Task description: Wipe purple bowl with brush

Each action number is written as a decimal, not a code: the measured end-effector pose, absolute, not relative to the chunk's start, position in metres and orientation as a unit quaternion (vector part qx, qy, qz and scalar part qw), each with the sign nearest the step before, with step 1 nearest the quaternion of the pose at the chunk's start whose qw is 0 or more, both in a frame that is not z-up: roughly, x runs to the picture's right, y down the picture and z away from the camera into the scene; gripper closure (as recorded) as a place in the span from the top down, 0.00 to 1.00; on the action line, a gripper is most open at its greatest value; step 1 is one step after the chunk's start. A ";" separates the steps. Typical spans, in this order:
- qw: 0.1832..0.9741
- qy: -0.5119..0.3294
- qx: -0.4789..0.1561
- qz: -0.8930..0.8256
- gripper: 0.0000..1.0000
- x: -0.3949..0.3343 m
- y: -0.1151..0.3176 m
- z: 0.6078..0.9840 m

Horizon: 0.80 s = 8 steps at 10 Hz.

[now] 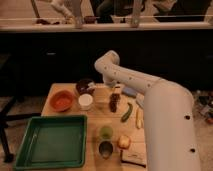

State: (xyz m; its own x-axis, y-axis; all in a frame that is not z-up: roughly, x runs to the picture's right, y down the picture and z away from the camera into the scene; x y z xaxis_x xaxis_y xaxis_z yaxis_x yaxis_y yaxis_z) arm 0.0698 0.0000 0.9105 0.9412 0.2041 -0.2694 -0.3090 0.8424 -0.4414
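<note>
Arm reaching over the far end of the bench, toward the purple bowl.

The gripper (98,84) sits at the end of the white arm (150,95), low over the far side of the wooden bench (95,120). The small round dark purple-maroon bowl (84,86) lies just beside it on the side toward the bright orange bowl (62,100), with the small white cup (85,101) just in front. The coming move appears to turn on this short offset between gripper and bowl. Whether the jaws are spread or pressed together cannot be told, as the arm's wrist hides them. The slim white-handled brush cannot be made out, so its long axis cannot be judged. A green tray (50,142) lies near the front edge.
</note>
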 end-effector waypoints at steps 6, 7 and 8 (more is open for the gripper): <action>0.956 0.100 -0.244 0.126 0.00 0.047 -0.012 0.921; 0.958 0.090 -0.243 0.122 0.00 0.025 -0.016 0.922; 0.960 0.078 -0.241 0.118 0.00 0.001 -0.021 0.922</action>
State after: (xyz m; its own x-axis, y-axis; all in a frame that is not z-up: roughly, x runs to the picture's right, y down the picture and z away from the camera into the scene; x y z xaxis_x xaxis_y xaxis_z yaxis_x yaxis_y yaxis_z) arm 0.0006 -0.0208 0.9220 0.9599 0.1887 -0.2072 -0.2641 0.8563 -0.4439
